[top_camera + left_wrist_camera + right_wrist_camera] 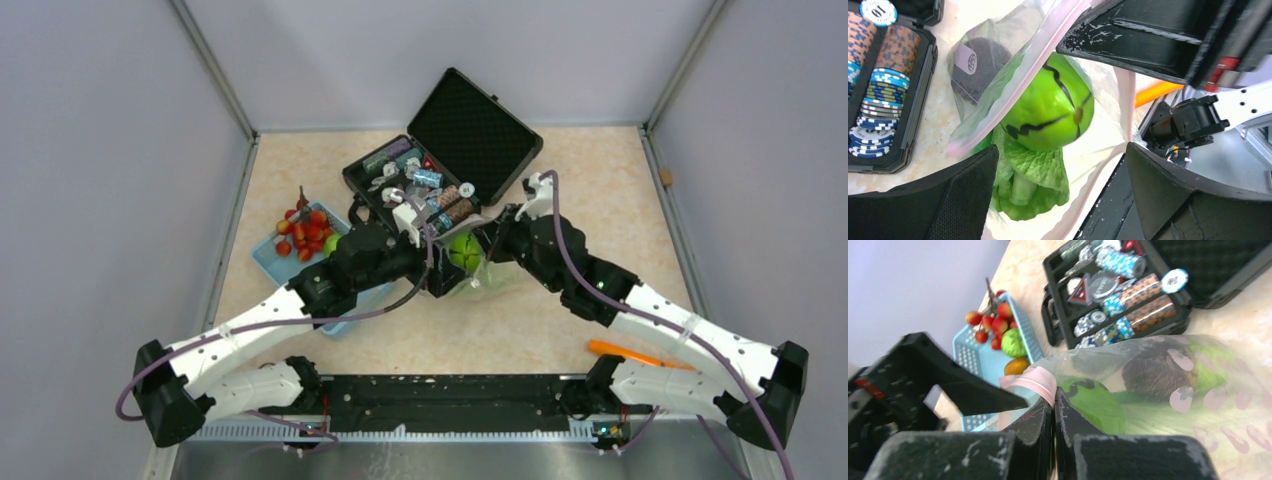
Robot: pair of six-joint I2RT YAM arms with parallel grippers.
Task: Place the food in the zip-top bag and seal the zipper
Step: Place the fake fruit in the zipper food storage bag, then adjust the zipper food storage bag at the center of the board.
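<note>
Loading step, not sealing. By the table's near edge at right lies an orange stick-shaped piece (pixel 625 352), kind unclear. Mid-table, the right gripper (pixel 1053 399) is pinched tight on the zipper (pixel 1034 380), holding up one lip of the zip-top bag (pixel 1100 135). The left gripper (pixel 1060 152) is spread wide over the mouth, holding nothing. The green toy watermelon sits in the opening above a leafy piece (pixel 1033 175), with a dark purple piece (pixel 980 65) deeper in. Bag clear, crinkled, limp. Toward the left edge, cherry tomatoes (pixel 305 228) and an orange (pixel 1017 366) lie in the blue basket (pixel 968 355) — likely next to fetch, mouth kept open. The black case (pixel 470 130) lies toward the far edge.
</note>
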